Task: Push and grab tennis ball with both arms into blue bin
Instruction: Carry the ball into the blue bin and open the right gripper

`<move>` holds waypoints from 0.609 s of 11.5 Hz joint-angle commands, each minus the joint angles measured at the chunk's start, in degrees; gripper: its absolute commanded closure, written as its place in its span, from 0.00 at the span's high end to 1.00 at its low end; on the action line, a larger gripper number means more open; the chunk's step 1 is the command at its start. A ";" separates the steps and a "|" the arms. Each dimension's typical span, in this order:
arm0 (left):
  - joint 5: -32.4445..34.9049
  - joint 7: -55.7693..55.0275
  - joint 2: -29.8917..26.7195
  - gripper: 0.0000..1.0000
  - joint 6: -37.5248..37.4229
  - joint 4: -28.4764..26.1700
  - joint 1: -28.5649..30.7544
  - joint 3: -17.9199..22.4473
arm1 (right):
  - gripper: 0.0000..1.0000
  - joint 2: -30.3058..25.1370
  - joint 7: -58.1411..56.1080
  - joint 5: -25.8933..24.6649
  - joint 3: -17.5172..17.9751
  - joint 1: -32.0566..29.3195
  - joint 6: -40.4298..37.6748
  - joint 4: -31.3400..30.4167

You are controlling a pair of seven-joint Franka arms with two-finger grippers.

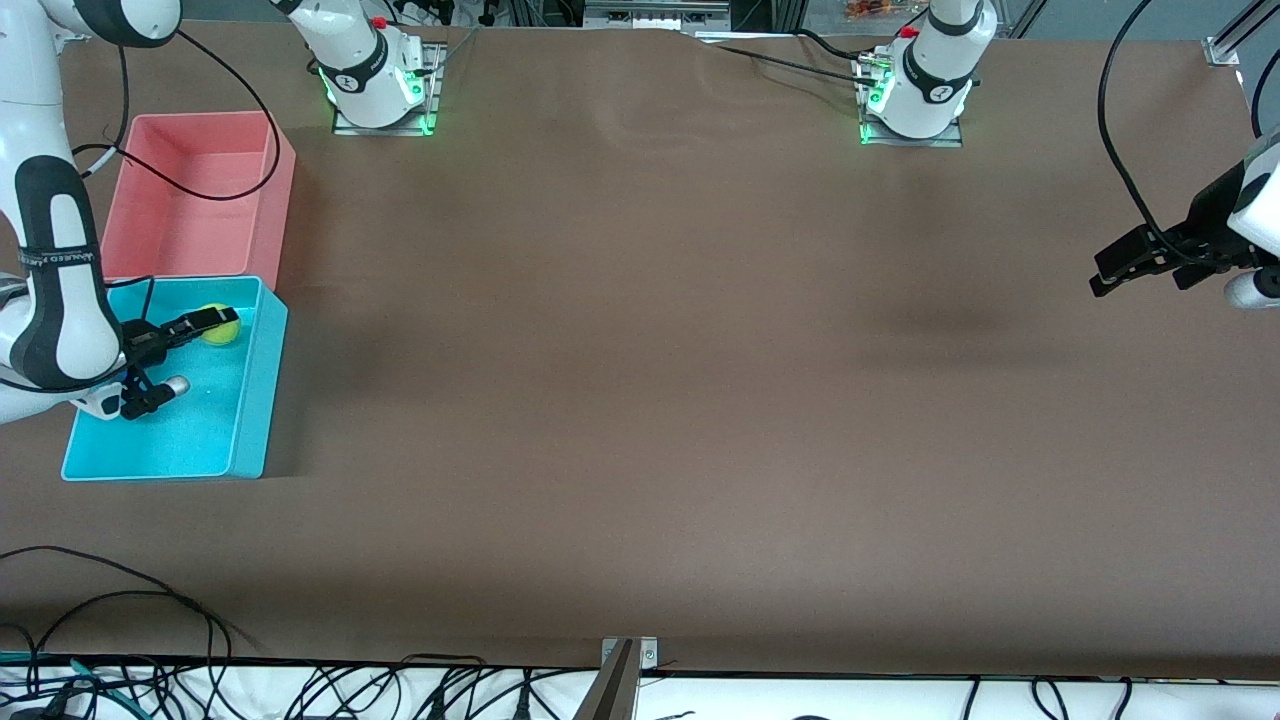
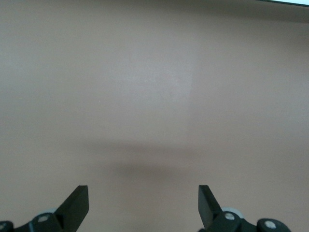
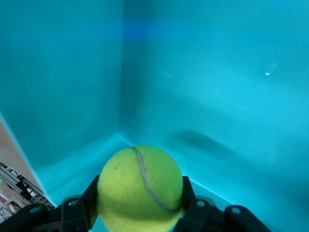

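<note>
Yellow-green, the ball sits clamped between the jaws of the right gripper, which hangs inside the blue bin at the right arm's end of the counter. Left gripper waits over bare counter at the left arm's end, jaws spread apart.

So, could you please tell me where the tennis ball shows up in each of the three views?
Front view: the tennis ball is inside the blue bin, held by the right pincer, near the bin's wall next to the pink tub.
Left wrist view: not in it; only bare table and the open left pincer.
Right wrist view: low in the picture, between the fingers.
Shared landmark: the blue bin.
</note>
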 commanded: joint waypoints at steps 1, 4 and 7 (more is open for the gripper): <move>1.33 0.02 -1.15 1.00 -0.66 -0.29 -0.01 -0.12 | 0.77 -0.21 -1.05 1.33 0.86 -1.49 0.25 -0.76; 1.33 0.19 -1.15 1.00 -0.66 -0.28 -0.01 -0.12 | 1.00 -0.38 -0.97 1.33 1.04 -1.40 -0.46 -0.32; 1.33 0.19 -1.15 1.00 -0.66 -0.28 -0.01 -0.03 | 1.00 -1.00 -0.62 1.33 1.13 -1.05 -0.63 -0.05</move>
